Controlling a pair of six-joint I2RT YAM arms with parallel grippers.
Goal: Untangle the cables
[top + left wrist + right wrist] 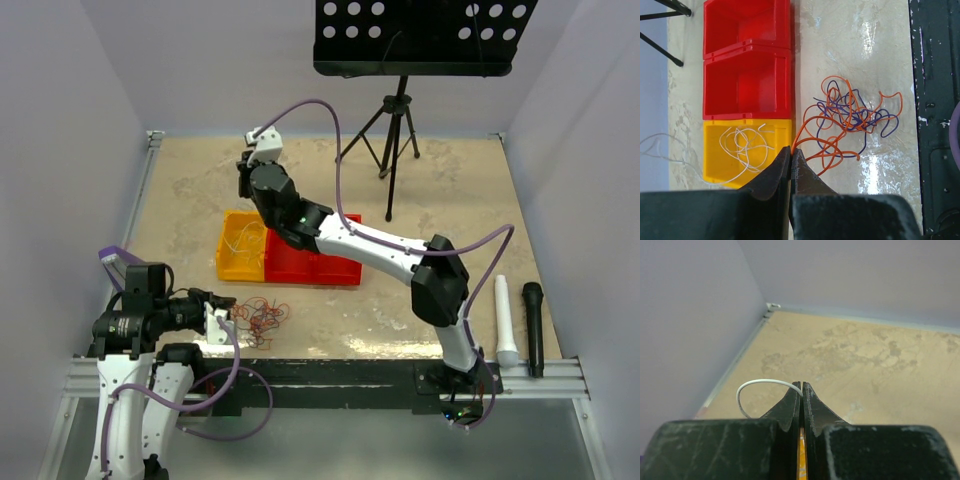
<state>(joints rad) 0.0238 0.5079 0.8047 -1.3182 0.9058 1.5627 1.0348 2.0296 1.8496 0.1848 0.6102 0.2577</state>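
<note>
The table top [860, 45] is seen as mottled beige, smooth and glossy, with glare. The red bins [782, 85] and the yellow bin [747, 123] are moulded in smooth, shiny plastic. The cables [852, 117] are sheathed in smooth coloured insulation. The left gripper [791, 154] is finished in matt black, faintly scuffed.

Two red bins [740, 82], one yellow bin [747, 123], one cable tangle [855, 117], one stand [415, 35], one white cylinder [506, 320], one microphone [534, 325].

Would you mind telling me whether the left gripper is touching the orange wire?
Touching. The left wrist view shows the left gripper shut, with the orange wire coming straight out from between its closed fingertips, no gap visible.
</note>
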